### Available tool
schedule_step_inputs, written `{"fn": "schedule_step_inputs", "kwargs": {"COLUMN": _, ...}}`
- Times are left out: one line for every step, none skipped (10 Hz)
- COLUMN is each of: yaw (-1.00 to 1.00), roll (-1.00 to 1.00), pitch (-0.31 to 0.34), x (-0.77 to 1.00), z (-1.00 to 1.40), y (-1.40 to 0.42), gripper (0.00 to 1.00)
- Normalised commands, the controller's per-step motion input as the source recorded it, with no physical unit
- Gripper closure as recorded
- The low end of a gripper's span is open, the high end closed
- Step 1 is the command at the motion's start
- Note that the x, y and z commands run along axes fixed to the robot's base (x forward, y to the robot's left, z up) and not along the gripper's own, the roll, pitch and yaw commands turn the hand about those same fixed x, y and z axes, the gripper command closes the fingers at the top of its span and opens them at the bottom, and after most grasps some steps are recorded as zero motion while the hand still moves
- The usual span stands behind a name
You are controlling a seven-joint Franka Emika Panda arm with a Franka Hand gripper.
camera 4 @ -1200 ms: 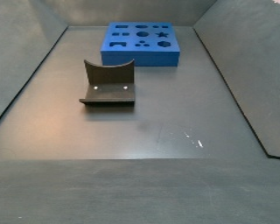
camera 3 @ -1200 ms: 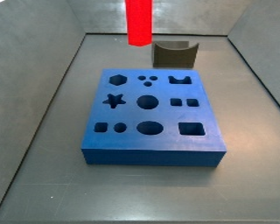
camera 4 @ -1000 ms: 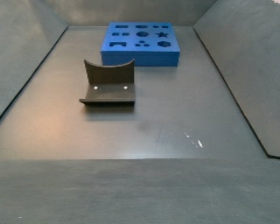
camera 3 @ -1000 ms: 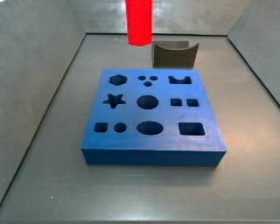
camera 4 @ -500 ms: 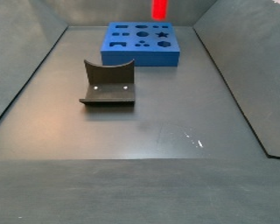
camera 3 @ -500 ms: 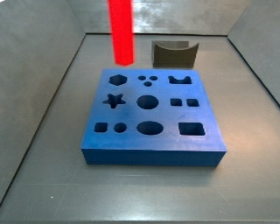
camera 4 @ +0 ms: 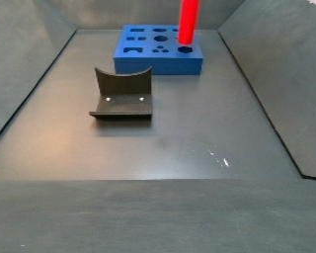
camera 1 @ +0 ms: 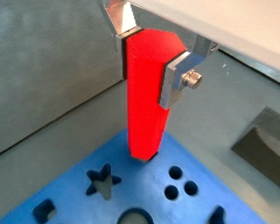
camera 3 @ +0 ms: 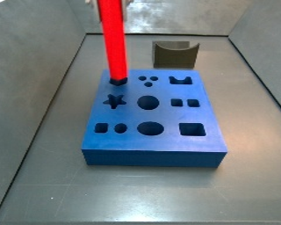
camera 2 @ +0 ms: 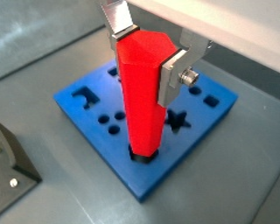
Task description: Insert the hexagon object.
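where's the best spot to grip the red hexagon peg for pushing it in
Near its top, from above, as the claw does now: silver fingers on opposite flat faces of the upright red peg. The lower end sits at the hexagon hole in the blue block, so that end must stay free.

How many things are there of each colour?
Red: 1, the hexagon peg held in the gripper over the board
Blue: 1, the board with holes
Dark: 1, the fixture on the floor
Total: 3
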Motion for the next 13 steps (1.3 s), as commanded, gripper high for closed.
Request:
{"fn": "schedule_step_inputs", "kwargs": {"yaw": 0.00, "roll": 0.10, "pitch": 0.000, "x": -0.01, "z": -0.41, "y": 0.00, "gripper": 1.00}}
{"fn": "schedule_step_inputs", "kwargs": {"yaw": 0.00, "roll": 0.00, "pitch": 0.000, "x": 0.00, "z": -0.22, "y": 0.03, "gripper": 1.00}}
{"fn": "schedule_step_inputs", "kwargs": {"yaw": 0.00, "roll": 0.00, "pitch": 0.019, "x": 0.14, "z": -0.28, "y": 0.09, "gripper": 1.00}}
{"fn": "schedule_step_inputs", "kwargs": {"yaw": 0.00, "roll": 0.00, "pitch": 0.013, "x": 0.18, "z": -0.33, "y": 0.17, "gripper": 1.00}}
{"fn": "schedule_step_inputs", "kwargs": {"yaw": 0.00, "roll": 0.04, "pitch": 0.004, "x": 0.15, "z": -0.44, "y": 0.19, "gripper": 1.00}}
{"fn": "schedule_step_inputs", "kwargs": {"yaw": 0.00, "roll": 0.13, "pitch": 0.000, "x": 0.03, "z": -0.61, "y": 0.06, "gripper": 1.00}}
{"fn": "schedule_step_inputs", "kwargs": {"yaw": 0.00, "roll": 0.19, "pitch": -0.106, "x": 0.00, "z": -0.86, "y": -0.03, "gripper": 1.00}}
{"fn": "schedule_step_inputs", "kwargs": {"yaw": 0.00, "roll": 0.19, "pitch": -0.099, "x": 0.00, "z": -0.91, "y": -0.13, "gripper": 1.00}}
{"fn": "schedule_step_inputs", "kwargs": {"yaw": 0.00, "roll": 0.19, "pitch": -0.070, "x": 0.00, "z": -0.96, "y": -0.16, "gripper": 1.00}}
{"fn": "schedule_step_inputs", "kwargs": {"yaw": 0.00, "roll": 0.19, "pitch": -0.066, "x": 0.00, "z": -0.97, "y": -0.15, "gripper": 1.00}}
{"fn": "schedule_step_inputs", "kwargs": {"yaw": 0.00, "roll": 0.20, "pitch": -0.079, "x": 0.00, "z": -0.93, "y": -0.10, "gripper": 1.00}}
{"fn": "schedule_step_inputs", "kwargs": {"yaw": 0.00, "roll": -0.03, "pitch": -0.239, "x": 0.00, "z": -0.28, "y": 0.00, "gripper": 1.00}}
{"fn": "schedule_step_inputs", "kwargs": {"yaw": 0.00, "roll": 0.00, "pitch": 0.000, "x": 0.00, "z": 0.00, "y": 0.00, "gripper": 1.00}}
